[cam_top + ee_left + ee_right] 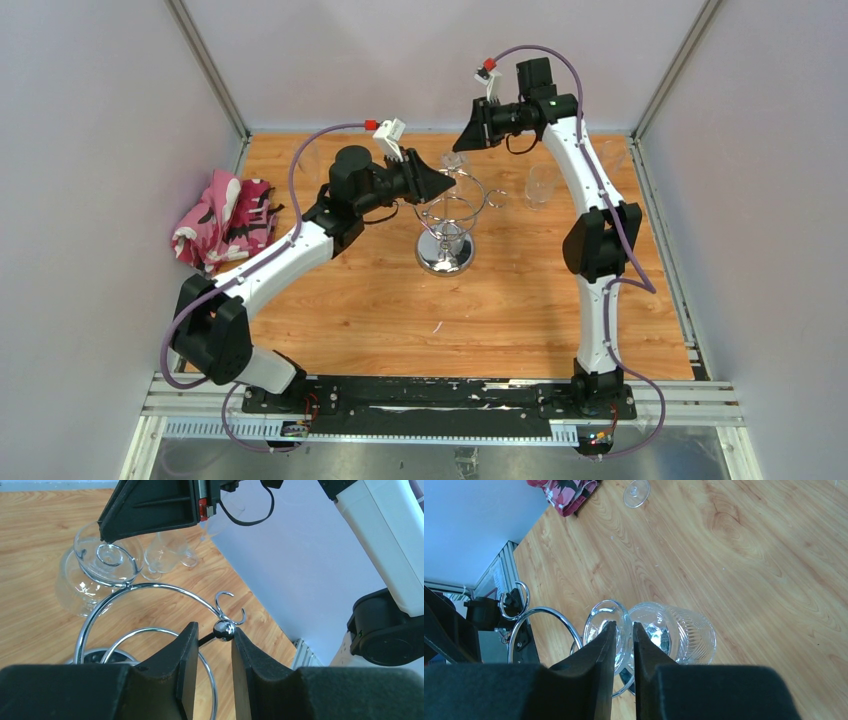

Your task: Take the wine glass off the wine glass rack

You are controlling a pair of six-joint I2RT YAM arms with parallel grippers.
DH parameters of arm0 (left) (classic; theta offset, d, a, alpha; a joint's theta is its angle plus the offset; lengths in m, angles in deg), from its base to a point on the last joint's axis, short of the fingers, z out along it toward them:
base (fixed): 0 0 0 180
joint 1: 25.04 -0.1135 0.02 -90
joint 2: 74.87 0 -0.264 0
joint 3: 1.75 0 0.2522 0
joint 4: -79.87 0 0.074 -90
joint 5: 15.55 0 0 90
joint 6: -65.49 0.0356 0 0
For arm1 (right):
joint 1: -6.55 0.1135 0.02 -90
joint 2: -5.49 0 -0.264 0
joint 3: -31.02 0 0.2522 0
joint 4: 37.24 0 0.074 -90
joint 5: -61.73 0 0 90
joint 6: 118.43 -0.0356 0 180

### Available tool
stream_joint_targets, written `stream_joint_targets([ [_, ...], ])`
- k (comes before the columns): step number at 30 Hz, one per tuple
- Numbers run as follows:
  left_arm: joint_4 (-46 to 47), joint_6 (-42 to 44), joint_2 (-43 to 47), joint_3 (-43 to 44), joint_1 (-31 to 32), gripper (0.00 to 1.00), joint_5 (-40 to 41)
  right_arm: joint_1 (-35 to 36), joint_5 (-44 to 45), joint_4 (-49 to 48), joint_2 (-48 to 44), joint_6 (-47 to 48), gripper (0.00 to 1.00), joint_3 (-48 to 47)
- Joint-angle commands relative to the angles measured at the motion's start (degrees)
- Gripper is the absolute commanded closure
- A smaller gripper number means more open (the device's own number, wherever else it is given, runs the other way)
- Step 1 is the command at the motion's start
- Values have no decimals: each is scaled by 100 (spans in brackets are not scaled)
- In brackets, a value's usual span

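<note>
Four glasses: right fingers (605, 645) clench hung glass (679, 630); three spare (165, 555) on the table; left fingers (187, 650) straddle rack (150, 586) ball, grip unclear.

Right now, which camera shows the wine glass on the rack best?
The left wrist view: the wine glass hangs foot-up on the rack, nearly whole and clear. The right wrist view shows it close but partly behind the right gripper. In the top view it is tiny and faint.

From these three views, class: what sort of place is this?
Probably a robotics lab cell: a left arm and right arm bolted at a wooden table, plain white panels around it.
</note>
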Motion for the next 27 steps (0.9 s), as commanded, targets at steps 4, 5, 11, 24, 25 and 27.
stream_joint_targets([
  [4,-594,-306,-315,-84,41,100,-104,65,-423,226,-158,57,100,241],
  [5,-596,-299,-311,-84,42,100,-104,66,-531,195,-193,63,100,343],
  [11,-565,-291,-365,-75,42,100,-123,4,-1330,-1040,-518,-943,100,1305],
  [24,-515,-292,-477,-33,31,100,-212,-357,-1587,-4269,-588,-4263,100,2572],
  [25,-503,-298,-498,-31,33,100,-236,-383,-1601,-4702,-578,-4553,100,2689],
  [27,-460,-333,-534,-14,20,100,-295,-428,-1577,-5059,-576,-4915,100,2797],
])
